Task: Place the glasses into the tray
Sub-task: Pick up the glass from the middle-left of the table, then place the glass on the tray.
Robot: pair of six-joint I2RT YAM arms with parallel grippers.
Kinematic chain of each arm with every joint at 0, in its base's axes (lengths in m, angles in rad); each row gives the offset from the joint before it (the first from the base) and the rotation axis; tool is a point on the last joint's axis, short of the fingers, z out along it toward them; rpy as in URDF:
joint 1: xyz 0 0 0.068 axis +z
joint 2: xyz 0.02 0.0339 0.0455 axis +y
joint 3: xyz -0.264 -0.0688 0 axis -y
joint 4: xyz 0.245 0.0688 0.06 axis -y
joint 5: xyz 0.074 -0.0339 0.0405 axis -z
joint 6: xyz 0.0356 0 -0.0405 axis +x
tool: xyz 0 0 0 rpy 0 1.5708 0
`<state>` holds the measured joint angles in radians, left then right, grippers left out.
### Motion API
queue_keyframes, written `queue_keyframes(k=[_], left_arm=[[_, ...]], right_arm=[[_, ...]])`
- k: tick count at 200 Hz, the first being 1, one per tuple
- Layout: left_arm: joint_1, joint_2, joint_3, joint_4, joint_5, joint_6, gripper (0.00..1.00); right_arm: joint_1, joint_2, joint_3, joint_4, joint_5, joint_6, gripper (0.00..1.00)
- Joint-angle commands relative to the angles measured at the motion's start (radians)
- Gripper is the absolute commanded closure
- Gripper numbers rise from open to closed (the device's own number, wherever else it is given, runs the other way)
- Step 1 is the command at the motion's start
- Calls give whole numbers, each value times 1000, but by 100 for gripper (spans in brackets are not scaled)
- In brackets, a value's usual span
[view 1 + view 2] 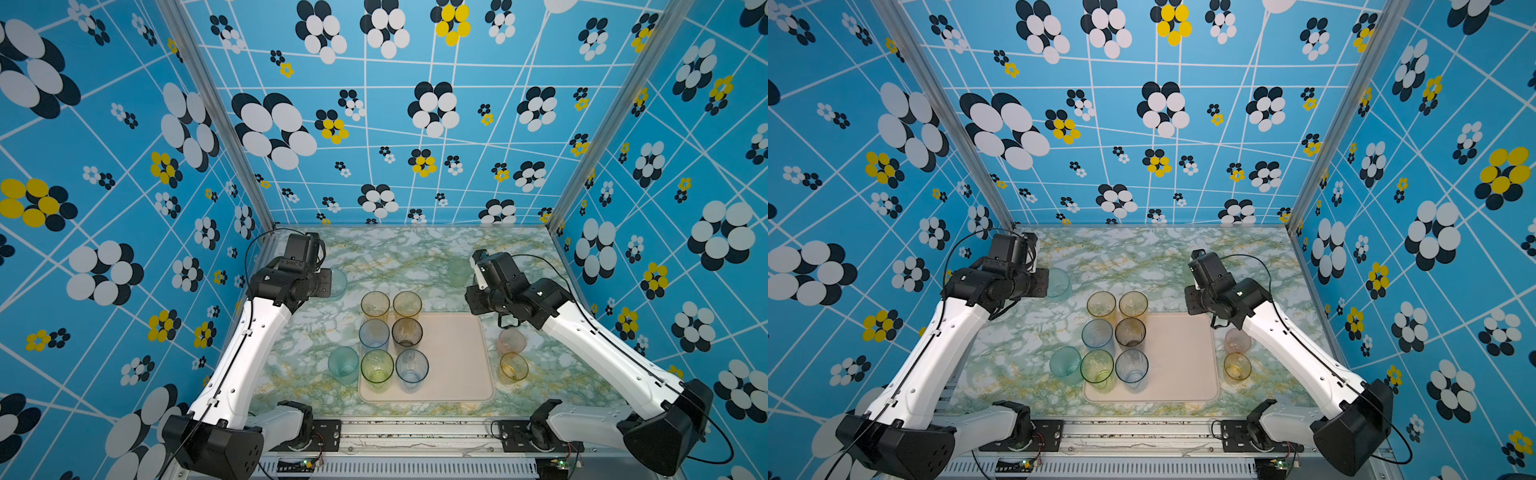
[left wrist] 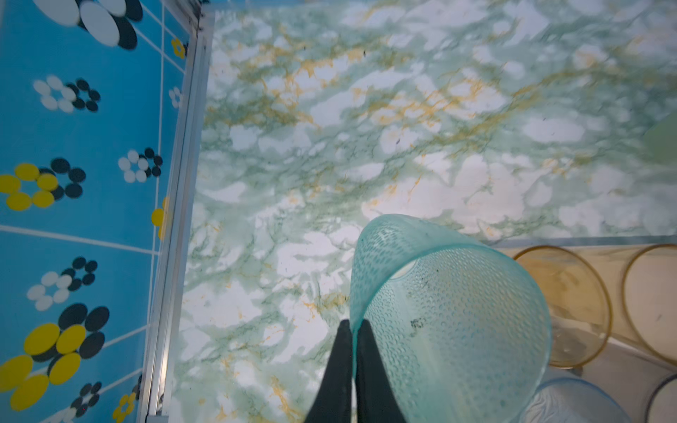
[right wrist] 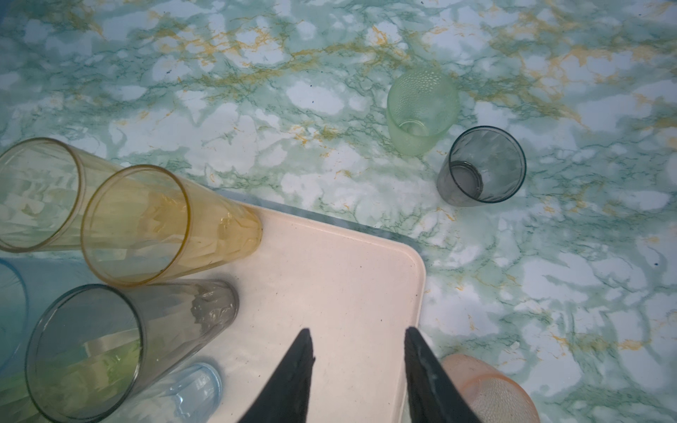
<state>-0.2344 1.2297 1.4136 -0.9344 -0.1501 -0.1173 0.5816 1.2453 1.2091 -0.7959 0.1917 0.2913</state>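
— Over on the left, is the left gripper actually holding that teal tumbler?

— Yep, jaws pressed together on its wall right at the rim, one finger inside, one outside. It's near the back-left of the table, well short of the tray. My guess is thin plastic: light, a bit flexy and slick, so a rim pinch could let it swing or slip.

— And the rest?

— A second teal one sits just left of the tray. Six glasses stand in its left half and the right half is bare. The right gripper hangs spread and empty over the tray's far right corner. A pink tumbler and a short amber tumbler sit on the table just right of the tray.
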Motion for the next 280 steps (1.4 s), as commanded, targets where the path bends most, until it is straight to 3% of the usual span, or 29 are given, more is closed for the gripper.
queue_keyframes(k=[1,71,144,197,280], left_arm=[[-63,40,136,47,26,34,100],[-366,354,432,136,122,85,100],[-564,698,640,17,160,199,100],[-594,800,646,-57,164,214,100],[-601,837,581,-75,206,215,100]], right_arm=[[-35,-35,-11,-5,25,-3,57],[-180,-83,-27,-28,17,-4,57],[-218,-85,-48,-32,10,-9,56],[-222,-69,-48,-22,-8,-10,56],[-221,-39,-60,0,-59,-7,57]])
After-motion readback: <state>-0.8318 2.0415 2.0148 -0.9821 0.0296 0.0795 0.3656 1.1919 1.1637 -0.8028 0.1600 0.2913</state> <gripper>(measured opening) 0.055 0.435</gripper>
